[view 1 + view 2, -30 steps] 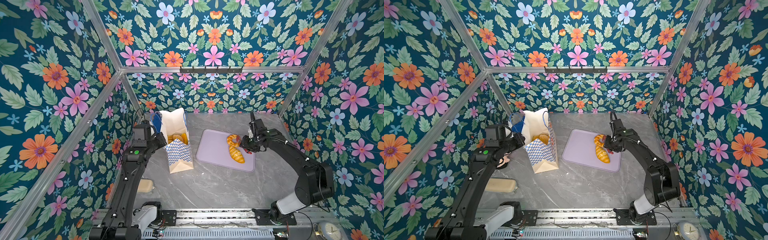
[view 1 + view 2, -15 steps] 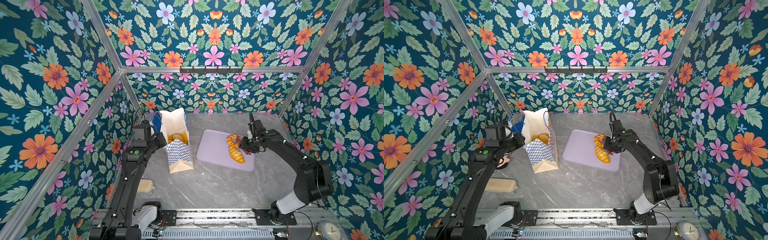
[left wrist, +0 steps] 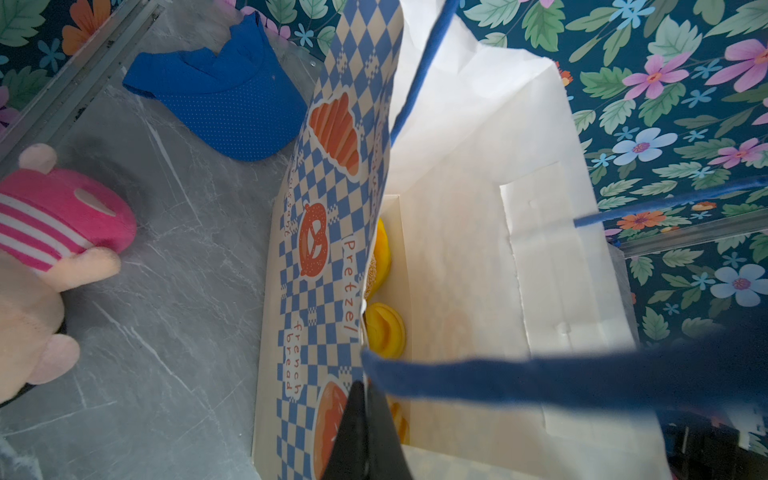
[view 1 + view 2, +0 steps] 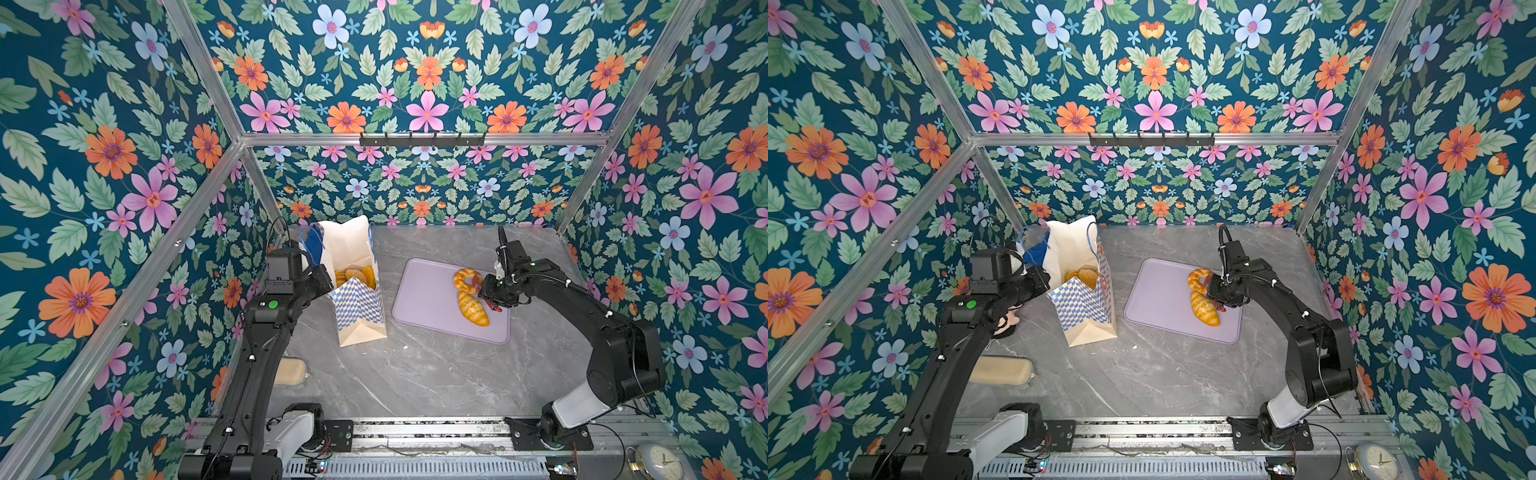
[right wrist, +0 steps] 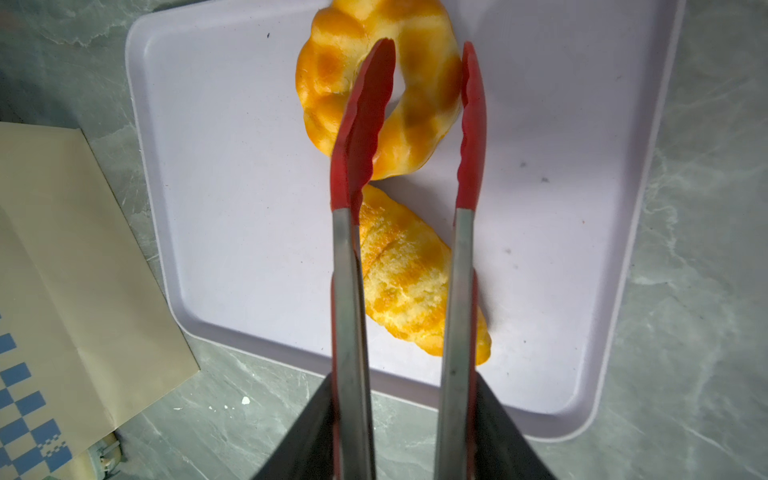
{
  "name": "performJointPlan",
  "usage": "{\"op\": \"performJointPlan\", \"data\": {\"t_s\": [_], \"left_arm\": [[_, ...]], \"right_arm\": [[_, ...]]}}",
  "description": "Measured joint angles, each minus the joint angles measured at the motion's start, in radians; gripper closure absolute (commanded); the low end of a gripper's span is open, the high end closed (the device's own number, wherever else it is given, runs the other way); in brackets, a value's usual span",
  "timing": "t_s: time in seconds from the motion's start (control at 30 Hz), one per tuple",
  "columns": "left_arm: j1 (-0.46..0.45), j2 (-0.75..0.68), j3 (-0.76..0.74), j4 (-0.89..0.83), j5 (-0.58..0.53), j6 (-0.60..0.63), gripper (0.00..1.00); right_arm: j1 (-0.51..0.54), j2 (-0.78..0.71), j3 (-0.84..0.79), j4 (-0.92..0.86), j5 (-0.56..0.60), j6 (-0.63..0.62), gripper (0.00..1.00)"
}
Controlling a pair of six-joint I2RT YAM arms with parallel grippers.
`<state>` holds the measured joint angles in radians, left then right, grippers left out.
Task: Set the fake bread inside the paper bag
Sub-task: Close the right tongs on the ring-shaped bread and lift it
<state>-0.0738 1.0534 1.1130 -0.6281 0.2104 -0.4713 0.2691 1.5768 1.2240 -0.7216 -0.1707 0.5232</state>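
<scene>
Right wrist: right jaws clasp tongs (image 5: 352,257) astride doughnut (image 5: 419,124), arm (image 4: 582,297) reaching low; left jaws likely pinching paper bag (image 3: 332,249).

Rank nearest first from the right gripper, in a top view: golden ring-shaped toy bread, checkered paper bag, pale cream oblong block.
1. Golden ring-shaped toy bread, on the lilac tray, beside the right gripper.
2. Checkered paper bag, left of the tray.
3. Pale cream oblong block, front left corner.
</scene>
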Motion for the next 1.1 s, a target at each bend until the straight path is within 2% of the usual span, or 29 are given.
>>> {"op": "performJointPlan", "data": {"t_s": [0.63,1.1], "left_arm": [[0.000,0.000,0.000,0.001,0.000,0.000,0.98],[0.000,0.000,0.000,0.001,-0.002,0.000,0.98]], "right_arm": [[-0.001,0.060,0.039,-0.030,0.006,-0.016,0.50],[-0.001,0.055,0.042,-0.023,0.012,-0.027,0.66]]}}
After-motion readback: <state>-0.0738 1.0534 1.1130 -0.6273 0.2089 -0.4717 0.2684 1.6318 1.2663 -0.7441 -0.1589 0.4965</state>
